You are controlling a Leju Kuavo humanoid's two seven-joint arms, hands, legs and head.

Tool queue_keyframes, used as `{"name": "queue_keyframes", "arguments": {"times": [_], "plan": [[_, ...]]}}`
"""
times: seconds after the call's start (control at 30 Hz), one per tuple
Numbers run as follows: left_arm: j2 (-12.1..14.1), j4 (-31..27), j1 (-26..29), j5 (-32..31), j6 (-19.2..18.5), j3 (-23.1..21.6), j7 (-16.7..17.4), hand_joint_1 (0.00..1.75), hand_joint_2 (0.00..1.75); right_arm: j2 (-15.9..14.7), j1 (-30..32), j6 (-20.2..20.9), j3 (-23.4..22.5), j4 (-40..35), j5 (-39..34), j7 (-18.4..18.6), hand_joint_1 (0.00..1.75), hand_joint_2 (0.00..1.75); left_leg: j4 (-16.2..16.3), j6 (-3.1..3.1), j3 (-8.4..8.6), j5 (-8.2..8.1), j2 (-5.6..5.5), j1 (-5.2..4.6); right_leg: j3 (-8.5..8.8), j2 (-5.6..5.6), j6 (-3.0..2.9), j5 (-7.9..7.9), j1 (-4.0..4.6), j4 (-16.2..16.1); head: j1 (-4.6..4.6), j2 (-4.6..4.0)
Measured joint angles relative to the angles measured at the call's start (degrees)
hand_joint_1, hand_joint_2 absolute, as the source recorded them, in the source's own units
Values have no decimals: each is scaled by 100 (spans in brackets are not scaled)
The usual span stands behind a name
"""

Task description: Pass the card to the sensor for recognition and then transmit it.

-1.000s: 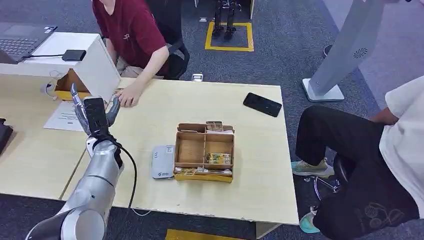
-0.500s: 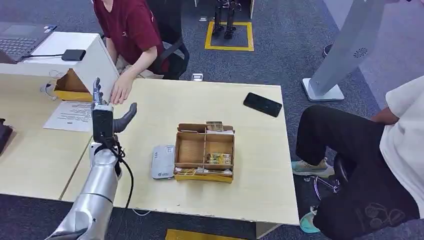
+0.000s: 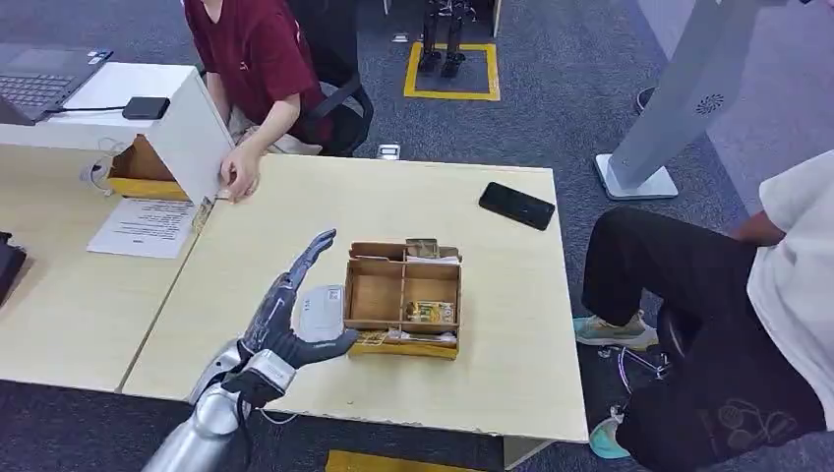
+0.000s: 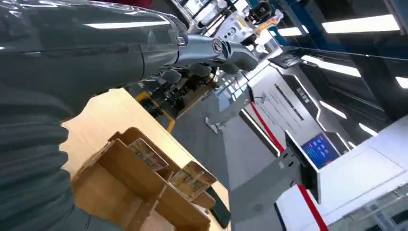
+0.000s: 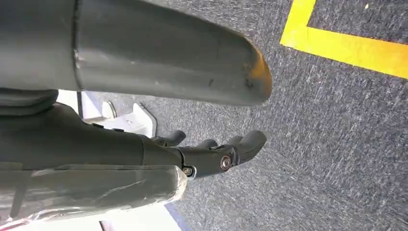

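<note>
One silver arm is reaching over the near edge of the wooden table (image 3: 492, 236), its left hand (image 3: 287, 315) empty with fingers spread, hovering above the white card sensor (image 3: 321, 317) just left of the cardboard box (image 3: 402, 297). Cards (image 3: 430, 312) are lying in the box's near-right compartment, with more standing along its far edge. Hanging over grey carpet, the right hand (image 5: 211, 151) is holding nothing, fingers open and extended, while a seated person's hand (image 3: 240, 177) is resting at the table's far-left corner.
</note>
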Motion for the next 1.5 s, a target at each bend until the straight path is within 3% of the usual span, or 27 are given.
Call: {"name": "queue_keyframes", "arguments": {"times": [0.27,0.33,0.47,0.6,0.9,1.5], "plan": [[144,-118,163,-521,287,-166,98,0,175,0,0,4,-22,0,35,-7,0,0,0,0,-1,-1,0,-1,0,0,0,-1,-1,0,0,0],[168,-118,205,-997,658,-202,267,0,175,0,1,4,-24,0,63,-7,0,0,0,1,-2,-1,0,-1,-1,0,1,-1,-1,0,0,0],[243,17,194,-2555,1725,-375,862,0,175,0,-2,11,-24,0,98,-2,0,0,0,1,-1,-1,0,-2,-1,0,1,-1,-2,-1,0,0],[304,310,163,-3215,2205,-585,1208,0,175,0,-2,13,-24,0,107,-2,0,0,0,1,0,-1,0,-2,-1,0,1,0,-1,-1,0,0],[404,837,35,-3519,2389,-813,1473,0,175,0,-7,13,-28,-2,129,28,0,0,0,1,-1,-1,1,-1,-2,2,1,0,-1,-1,0,0],[474,1001,31,-3445,2304,-907,1543,0,175,0,-9,28,-28,-4,192,28,0,0,0,1,-1,-1,1,-1,-2,1,1,0,-1,-1,0,0]]}}
